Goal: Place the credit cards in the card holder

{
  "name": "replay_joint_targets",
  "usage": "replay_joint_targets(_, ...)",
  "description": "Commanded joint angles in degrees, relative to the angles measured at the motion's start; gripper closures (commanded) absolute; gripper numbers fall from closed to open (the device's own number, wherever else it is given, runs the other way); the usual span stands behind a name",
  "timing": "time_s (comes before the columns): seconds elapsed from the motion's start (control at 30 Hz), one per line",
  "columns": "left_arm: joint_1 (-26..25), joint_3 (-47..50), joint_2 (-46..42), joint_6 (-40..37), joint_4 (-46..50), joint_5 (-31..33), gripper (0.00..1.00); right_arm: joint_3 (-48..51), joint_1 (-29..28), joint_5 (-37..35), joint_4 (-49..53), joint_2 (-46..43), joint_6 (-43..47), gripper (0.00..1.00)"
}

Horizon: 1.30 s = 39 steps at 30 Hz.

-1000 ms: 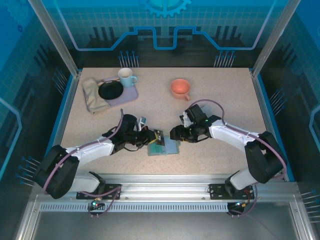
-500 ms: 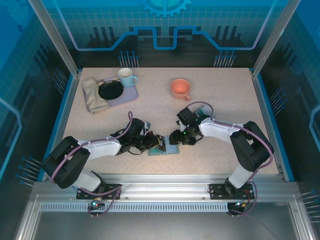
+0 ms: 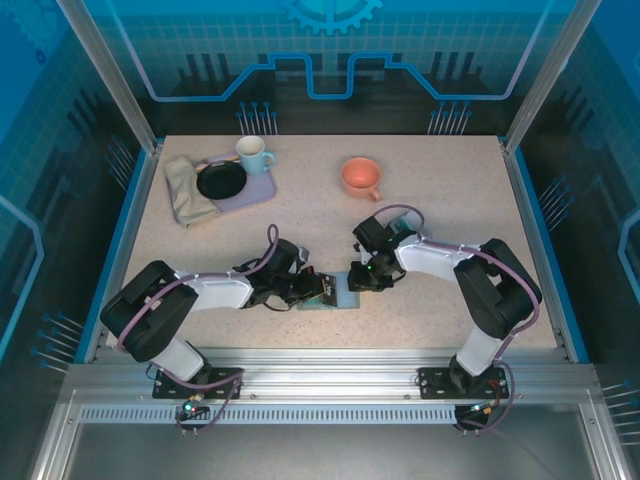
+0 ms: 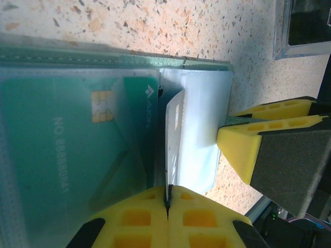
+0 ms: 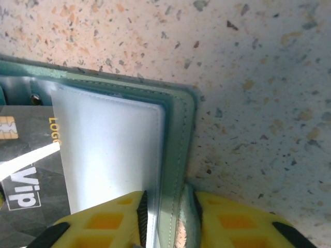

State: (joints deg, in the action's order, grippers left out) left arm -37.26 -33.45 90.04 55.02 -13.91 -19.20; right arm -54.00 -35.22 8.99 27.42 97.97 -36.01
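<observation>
Fingers (image 4: 134, 217) of the left gripper (image 4: 168, 195) press tight together at the bottom of the left wrist view. They pinch a thin dark card (image 4: 174, 129) that stands on its edge. The right gripper (image 5: 166, 206) is closing on the right edge of the open card holder (image 5: 178, 119). A green card (image 4: 67, 139) sits behind clear plastic inside it. A dark card (image 5: 31, 170) shows at the lower left of the right wrist view. In the top view the card holder lies low in the middle of the table (image 3: 450, 200), between both grippers.
</observation>
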Motion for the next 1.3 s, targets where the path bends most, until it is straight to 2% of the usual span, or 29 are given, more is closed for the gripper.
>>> replay_joint_targets(0.0,-1.12,-1.09,2.43,-0.20,-0.22,1.48,0.94,0.73,-0.75,1.50,-0.52,2.03,-0.38,0.76)
replay_joint_targets(0.4,-3.60,-4.51,5.59,-0.63,1.79,3.11,0.85,1.61,-0.55,1.79,-0.61,1.87,-0.73,0.79)
replay_joint_targets(0.83,-5.33,-4.19,7.43,6.18,-3.13,5.87,0.80,5.37,0.45,4.56,-2.85,-0.55,-5.03,0.91)
replay_joint_targets(1.0,-5.78,-3.38,4.93,7.12,-1.12,8.04,0.73,6.23,1.16,4.39,-2.90,-1.29,-5.93,0.92)
replay_joint_targets(1.27,-5.77,-4.24,1.58,5.18,4.91,9.60,0.73,6.07,1.65,4.45,-2.37,-1.30,-5.04,0.92)
